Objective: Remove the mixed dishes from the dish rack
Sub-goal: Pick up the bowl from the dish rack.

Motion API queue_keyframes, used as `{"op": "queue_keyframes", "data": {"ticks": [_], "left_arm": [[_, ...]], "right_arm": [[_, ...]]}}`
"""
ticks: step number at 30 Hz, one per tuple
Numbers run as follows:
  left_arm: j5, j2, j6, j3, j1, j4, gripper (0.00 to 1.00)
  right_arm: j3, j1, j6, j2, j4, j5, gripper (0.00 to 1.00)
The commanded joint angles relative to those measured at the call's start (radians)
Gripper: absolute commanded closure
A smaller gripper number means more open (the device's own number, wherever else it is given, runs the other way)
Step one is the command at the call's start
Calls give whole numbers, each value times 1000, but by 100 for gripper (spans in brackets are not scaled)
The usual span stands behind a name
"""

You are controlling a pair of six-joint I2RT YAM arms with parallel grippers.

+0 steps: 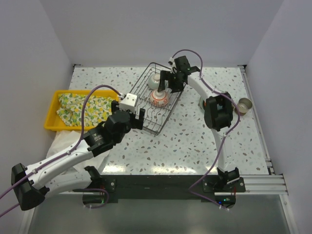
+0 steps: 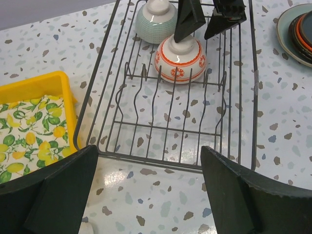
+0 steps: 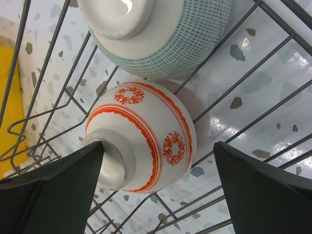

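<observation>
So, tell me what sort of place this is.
Probably a robotics lab test cell, not a kitchen: bare white walls box in a terrazzo tabletop, two arms bolted at its edge, beside a wire dish rack.

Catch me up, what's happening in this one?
The right gripper hangs over the dish rack with its jaws open on either side of the upside-down red-patterned bowl, not closed on it. A celadon bowl sits inverted beside it; nothing else is in the rack. The left gripper hovers open at the rack's near end, holding nothing. A stack of plates lies on the table to the right.
</observation>
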Motion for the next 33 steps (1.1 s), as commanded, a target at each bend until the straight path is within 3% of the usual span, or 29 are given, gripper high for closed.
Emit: {"op": "queue_keyframes", "data": {"ticks": [1,27,33], "left_arm": [[-5,20,-4,39,7,18,9],[-4,40,-4,47,5,13,9],[1,39,-6,45,7,16,9]], "right_arm": [[30,-3,-36,31,-69,-71,2],[-12,-23,136,94,28,-306,2],[-5,-31,156,57,39,-322,10]]}}
